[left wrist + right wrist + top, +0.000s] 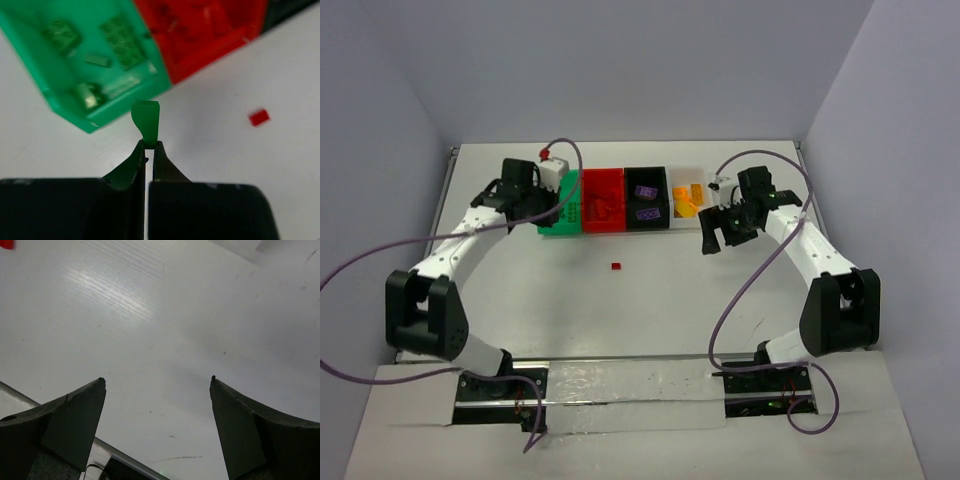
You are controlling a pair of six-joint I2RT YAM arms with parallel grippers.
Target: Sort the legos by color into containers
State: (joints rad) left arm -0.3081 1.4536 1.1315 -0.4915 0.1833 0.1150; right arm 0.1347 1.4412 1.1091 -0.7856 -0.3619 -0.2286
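Observation:
The four bins stand in a row at the back: green bin (556, 226), red bin (603, 186), black bin (646, 176) with purple legos (645, 191), clear white bin (687, 177) with orange-yellow legos (686, 205). My left gripper (150, 145) is shut on a green lego (146, 120) just in front of the green bin (75, 107), which holds several green legos (122, 40). One red lego (615, 267) lies alone on the table and shows in the left wrist view (259, 117). My right gripper (157, 382) is open and empty above bare table, right of the white bin.
The red bin (210, 47) holds red legos (599, 208). White walls enclose the table on three sides. Purple cables loop from both arms over the table. The red lego peeks into the right wrist view's top left corner (6, 244).

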